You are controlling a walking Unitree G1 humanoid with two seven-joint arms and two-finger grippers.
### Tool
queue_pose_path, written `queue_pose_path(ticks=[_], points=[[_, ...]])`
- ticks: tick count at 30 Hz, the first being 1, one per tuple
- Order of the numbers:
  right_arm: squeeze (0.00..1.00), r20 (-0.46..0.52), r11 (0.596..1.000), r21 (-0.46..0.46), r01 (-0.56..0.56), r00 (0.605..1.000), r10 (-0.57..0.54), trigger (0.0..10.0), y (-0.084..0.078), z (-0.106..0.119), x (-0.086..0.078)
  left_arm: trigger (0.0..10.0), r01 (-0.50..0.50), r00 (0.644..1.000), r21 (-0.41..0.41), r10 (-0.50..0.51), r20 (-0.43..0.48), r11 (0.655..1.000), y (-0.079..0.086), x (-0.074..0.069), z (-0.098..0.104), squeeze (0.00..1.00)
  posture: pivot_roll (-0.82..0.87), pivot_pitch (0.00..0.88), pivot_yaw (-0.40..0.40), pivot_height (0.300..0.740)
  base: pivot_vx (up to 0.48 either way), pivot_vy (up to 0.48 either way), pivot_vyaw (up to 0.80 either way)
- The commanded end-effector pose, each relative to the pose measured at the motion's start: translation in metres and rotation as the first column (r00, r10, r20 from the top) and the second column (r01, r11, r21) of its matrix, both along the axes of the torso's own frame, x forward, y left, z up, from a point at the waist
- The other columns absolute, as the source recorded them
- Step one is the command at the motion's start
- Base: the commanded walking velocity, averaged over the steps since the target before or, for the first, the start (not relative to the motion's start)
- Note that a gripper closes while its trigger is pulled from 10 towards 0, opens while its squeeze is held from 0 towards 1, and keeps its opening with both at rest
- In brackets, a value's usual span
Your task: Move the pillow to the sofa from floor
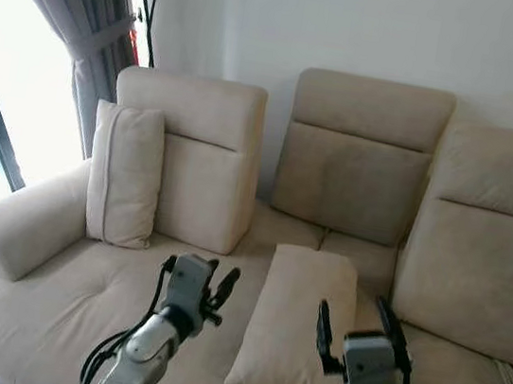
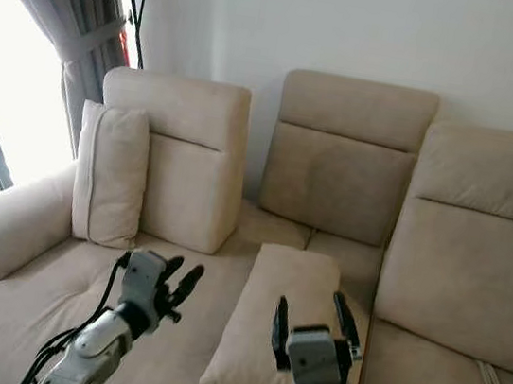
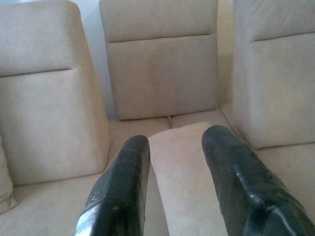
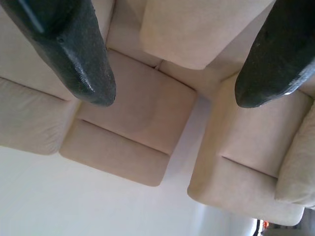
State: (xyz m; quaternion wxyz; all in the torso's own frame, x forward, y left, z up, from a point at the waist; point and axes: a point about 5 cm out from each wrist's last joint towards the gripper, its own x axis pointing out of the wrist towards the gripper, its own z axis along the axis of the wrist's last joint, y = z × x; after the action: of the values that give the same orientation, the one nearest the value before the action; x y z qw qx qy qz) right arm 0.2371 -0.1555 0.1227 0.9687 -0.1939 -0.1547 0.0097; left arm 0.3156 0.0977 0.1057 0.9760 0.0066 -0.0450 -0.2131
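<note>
I see the pillow [image 1: 300,327] lying flat on the sofa [image 1: 60,298] seat, below the middle backrest. My left tool [image 1: 214,286] hovers just left of the pillow, fingers spread and empty. My right tool [image 1: 354,328] hangs over the pillow's right edge, fingers apart, holding nothing.

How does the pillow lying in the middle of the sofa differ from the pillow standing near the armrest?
The middle pillow lies flat on the seat, between the left gripper and the right gripper; the armrest pillow stands upright, leaning against a backrest. The middle pillow has no visible edge seam; the armrest pillow shows one down its side. Both are beige, like the sofa, and rectangular.
</note>
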Motion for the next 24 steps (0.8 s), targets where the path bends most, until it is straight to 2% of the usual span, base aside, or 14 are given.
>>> queue_pose_path(ticks=[1,7,9,24], points=[[0.00,-0.027,1.000,0.021,-0.021,0.999,0.021,10.0,0.002,-0.008,-0.004,10.0,0.021,1.000,0.016,-0.021,-0.017,1.000,0.003,-0.006,-0.004,0.00,-0.07,0.000,0.067,0.740,0.000,0.000,0.00],[0.00,-0.041,0.996,0.081,-0.030,0.999,0.034,10.0,0.001,-0.012,-0.007,10.0,0.032,0.999,0.038,-0.031,-0.038,0.999,0.005,-0.015,-0.009,0.00,-0.07,0.000,0.073,0.740,0.000,0.000,0.00],[0.00,-0.042,0.994,0.110,-0.027,0.999,0.032,10.0,0.001,-0.013,-0.005,10.0,0.033,0.999,0.041,-0.031,-0.043,0.999,0.005,-0.016,-0.009,0.00,-0.07,0.000,0.078,0.740,0.000,0.000,-0.80],[0.00,-0.038,0.993,0.113,-0.037,0.998,0.041,10.0,0.002,-0.013,-0.002,10.0,0.041,0.997,0.038,-0.038,-0.069,0.998,0.003,-0.019,-0.007,0.00,-0.07,0.000,0.076,0.740,0.000,0.000,-0.80]])
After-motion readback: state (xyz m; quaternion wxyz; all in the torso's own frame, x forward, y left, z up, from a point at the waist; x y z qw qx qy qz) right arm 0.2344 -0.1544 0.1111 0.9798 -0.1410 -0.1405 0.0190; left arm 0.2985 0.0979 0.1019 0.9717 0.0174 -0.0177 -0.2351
